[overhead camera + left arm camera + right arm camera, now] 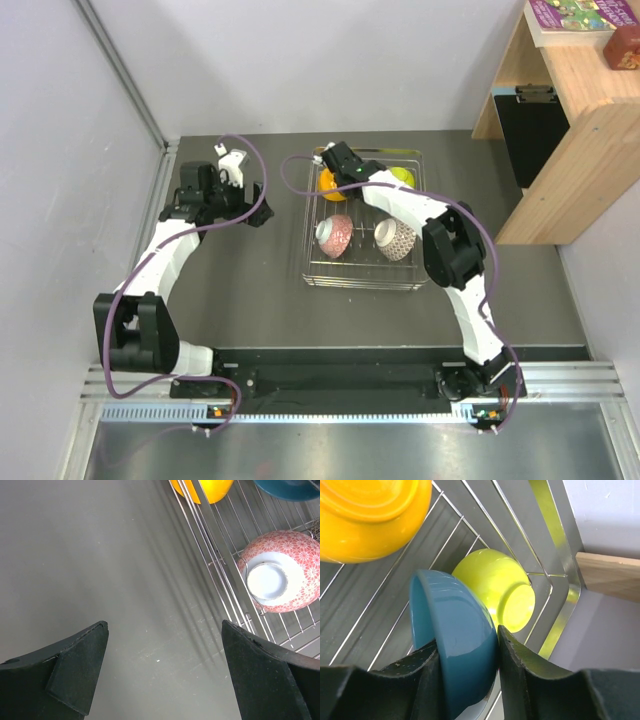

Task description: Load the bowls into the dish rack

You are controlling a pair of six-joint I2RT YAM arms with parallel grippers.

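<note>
Dead centre, your rectangular silver wire dish rack [360, 284] is sitting; your left gripper [164, 626] is gaping wide at its nine o'clock; your right gripper [467, 650] is clenching the round blue bowl [452, 625] on edge over its twelve o'clock end.

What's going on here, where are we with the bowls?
The right gripper is clamped on the blue bowl, which it holds on edge in the far part of the dish rack, between the orange bowl and the lime bowl. The pink-patterned bowl and grey-patterned bowl sit in the near row. The left gripper hangs open and empty over the table beside the rack. Four bowls are loaded; the fifth looks mid-placement.
</note>
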